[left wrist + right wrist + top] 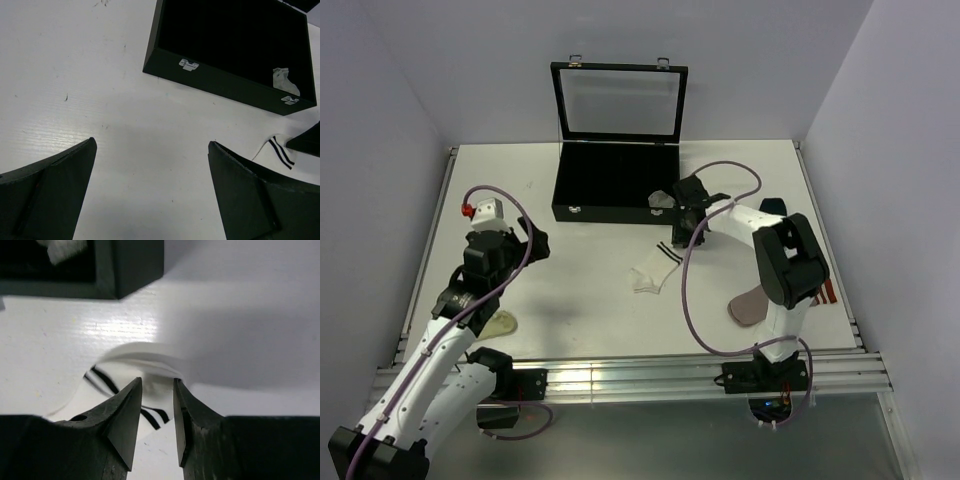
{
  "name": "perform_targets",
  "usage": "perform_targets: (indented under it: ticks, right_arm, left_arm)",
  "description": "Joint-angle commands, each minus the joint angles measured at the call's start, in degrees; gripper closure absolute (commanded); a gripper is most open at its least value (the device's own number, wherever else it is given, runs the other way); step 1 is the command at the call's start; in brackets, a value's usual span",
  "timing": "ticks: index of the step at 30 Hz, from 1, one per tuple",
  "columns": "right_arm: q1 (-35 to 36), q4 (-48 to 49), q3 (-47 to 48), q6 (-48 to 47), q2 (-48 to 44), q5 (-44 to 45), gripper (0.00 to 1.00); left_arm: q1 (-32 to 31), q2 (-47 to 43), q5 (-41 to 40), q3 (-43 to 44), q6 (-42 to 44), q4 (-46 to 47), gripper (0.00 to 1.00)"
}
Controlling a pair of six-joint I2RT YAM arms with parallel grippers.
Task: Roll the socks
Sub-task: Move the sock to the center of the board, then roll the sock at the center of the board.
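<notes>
A white sock (655, 270) with black cuff stripes lies in the middle of the table, in front of the black case. My right gripper (680, 228) is down at its cuff. In the right wrist view the jaws (157, 380) stand narrowed with a gap, and the sock's cuff (135, 357) arches up between and beyond the fingertips. A pinkish-beige sock (748, 307) lies flat under the right arm. A pale sock (503, 323) lies beside the left arm. My left gripper (530, 242) hovers wide open over bare table (151, 142), far left of the striped cuff (280, 150).
An open black case (615, 212) with its lid upright stands at the back centre, its front wall (220, 82) with two metal latches. A small white fabric bundle (285, 80) sits in its right corner. A dark item (773, 207) lies behind the right arm.
</notes>
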Motion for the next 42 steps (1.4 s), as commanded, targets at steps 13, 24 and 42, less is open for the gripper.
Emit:
perform_targets:
  ticks: [13,24,42]
  right_arm:
    - [17.96,3.6,-12.65,-16.57,-20.38,0.23,0.53]
    - [27.65,4.32,-13.01,-17.62,-13.72,4.8,0.52]
    - [29.41,7.21,-6.51,-18.86,-4.84,6.57,0.55]
  left_arm:
    - [0.11,3.72,-0.66,0.79,1.37,2.45,0.01]
    - [0.11,4.25,1.27,0.88,1.29,2.8,0.01]
    - [0.11,1.26,-1.02,1.06,0.67,0.95,0.0]
